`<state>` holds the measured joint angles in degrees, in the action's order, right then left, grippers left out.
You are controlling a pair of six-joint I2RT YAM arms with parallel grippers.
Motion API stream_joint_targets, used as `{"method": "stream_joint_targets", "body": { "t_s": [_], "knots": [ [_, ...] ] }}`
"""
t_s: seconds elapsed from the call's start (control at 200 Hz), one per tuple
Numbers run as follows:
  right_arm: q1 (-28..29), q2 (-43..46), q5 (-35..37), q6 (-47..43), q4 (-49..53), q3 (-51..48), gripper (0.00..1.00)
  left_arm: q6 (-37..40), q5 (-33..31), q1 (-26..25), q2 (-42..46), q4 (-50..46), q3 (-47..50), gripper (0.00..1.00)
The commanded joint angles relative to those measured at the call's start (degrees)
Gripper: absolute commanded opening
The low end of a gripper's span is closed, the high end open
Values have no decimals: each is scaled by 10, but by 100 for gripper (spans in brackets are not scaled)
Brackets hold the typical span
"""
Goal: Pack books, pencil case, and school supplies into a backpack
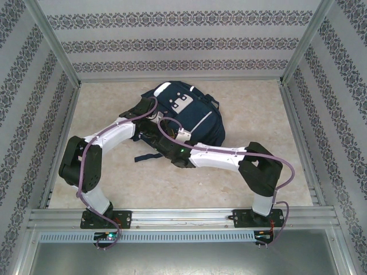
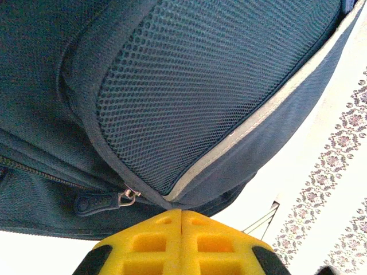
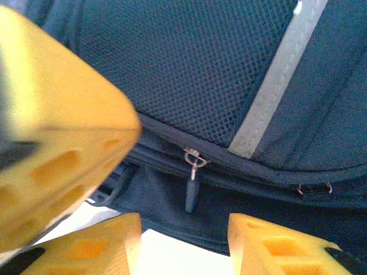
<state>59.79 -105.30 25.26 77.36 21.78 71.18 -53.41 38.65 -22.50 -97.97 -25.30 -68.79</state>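
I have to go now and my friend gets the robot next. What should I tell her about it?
Left gripper: shut, fingers pressed together against the backpack, beside a zip pull. I cannot tell if it pinches fabric.
Right gripper: open, fingers either side of a hanging zip tab, not gripping it.
Backpack: lying on the table, both arms at its near edge.
Done: unclear; I cannot tell whether the books, pencil case and supplies are inside.
Left: probably zip work. Check the contents first.
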Motion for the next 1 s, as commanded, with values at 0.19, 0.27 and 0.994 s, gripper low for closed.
{"method": "stream_joint_targets", "body": {
  "t_s": [0.19,0.27,0.994],
  "knots": [
    [-17,-49,49,-6,-27,17,39,48,-52,13,-14,-46,-25,42],
    [-24,-63,34,-10,-40,25,38,52,-75,18,-15,-39,-22,46],
    [-22,49,-68,-247,-45,-11,0,38,-164,1,-77,57,-9,14]
  ]
}}
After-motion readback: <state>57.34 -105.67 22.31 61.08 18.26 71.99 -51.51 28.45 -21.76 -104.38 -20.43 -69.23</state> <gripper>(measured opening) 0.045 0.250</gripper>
